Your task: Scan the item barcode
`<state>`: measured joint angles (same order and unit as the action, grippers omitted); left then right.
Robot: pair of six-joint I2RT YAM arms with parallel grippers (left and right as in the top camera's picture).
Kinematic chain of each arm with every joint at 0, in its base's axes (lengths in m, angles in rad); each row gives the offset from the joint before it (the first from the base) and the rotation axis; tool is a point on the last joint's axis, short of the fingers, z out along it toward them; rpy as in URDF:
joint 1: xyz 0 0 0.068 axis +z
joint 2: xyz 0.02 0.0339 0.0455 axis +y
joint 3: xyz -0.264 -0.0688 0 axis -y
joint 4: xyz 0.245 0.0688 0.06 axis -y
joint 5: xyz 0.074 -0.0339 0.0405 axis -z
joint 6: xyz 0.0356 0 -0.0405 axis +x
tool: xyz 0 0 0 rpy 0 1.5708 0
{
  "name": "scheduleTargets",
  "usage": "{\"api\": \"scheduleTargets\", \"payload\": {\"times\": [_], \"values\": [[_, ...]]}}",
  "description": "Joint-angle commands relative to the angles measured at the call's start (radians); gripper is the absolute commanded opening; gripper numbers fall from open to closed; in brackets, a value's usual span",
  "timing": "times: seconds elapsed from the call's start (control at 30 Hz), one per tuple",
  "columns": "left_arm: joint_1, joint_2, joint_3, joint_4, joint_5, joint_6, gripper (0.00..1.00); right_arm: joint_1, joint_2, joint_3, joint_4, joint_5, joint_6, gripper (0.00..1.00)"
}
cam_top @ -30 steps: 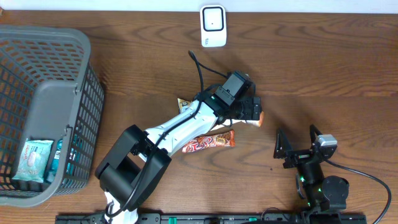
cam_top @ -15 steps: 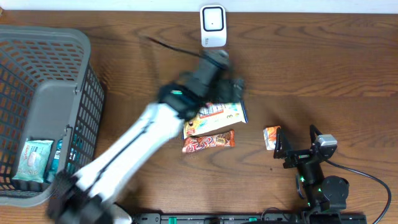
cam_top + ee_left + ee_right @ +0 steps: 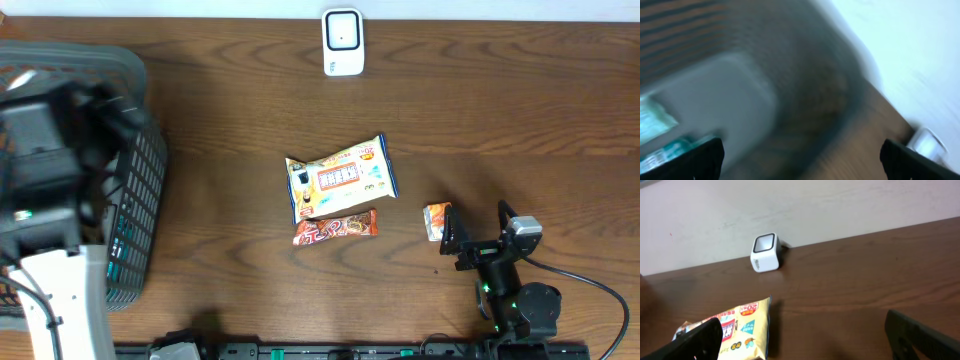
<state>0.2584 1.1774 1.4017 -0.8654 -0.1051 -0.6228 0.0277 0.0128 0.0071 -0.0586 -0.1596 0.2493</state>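
Both spread, empty: left gripper (image 3: 802, 160) above grey plastic mesh basket (image 3: 152, 180) at left, right gripper (image 3: 805, 340) lower right, probably awaiting a pick.

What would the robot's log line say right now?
left claw: open, empty, over basket | right claw: open, empty | scanner: no item | snack bag, red bar, small orange pack: on table

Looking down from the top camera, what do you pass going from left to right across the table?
First the grey basket → big yellow snack packet → little orange snack → right gripper.
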Motion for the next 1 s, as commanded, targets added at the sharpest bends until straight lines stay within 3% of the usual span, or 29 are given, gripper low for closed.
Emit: {"api": "scheduleTargets", "payload": {"times": [0.0, 0.23, 0.47, 0.7, 0.97], "values": [[0.162, 0.034, -0.003, -0.088, -0.015, -0.282, 1.00, 0.011, -0.004, -0.002, -0.004, 0.004, 0.005, 0.99], [0.366, 0.175, -0.037, -0.314, -0.010, -0.752, 1.00, 0.011, -0.004, -0.002, -0.004, 0.004, 0.005, 0.99], [0.386, 0.365, -0.043, -0.333, 0.022, -0.788, 1.00, 0.011, -0.004, -0.002, -0.004, 0.004, 0.005, 0.99], [0.386, 0.531, -0.057, -0.358, 0.137, -0.904, 1.00, 0.011, -0.004, -0.002, -0.004, 0.004, 0.004, 0.99], [0.386, 0.620, -0.105, -0.352, 0.065, -1.005, 1.00, 0.011, -0.004, -0.002, -0.004, 0.004, 0.005, 0.99]]}}
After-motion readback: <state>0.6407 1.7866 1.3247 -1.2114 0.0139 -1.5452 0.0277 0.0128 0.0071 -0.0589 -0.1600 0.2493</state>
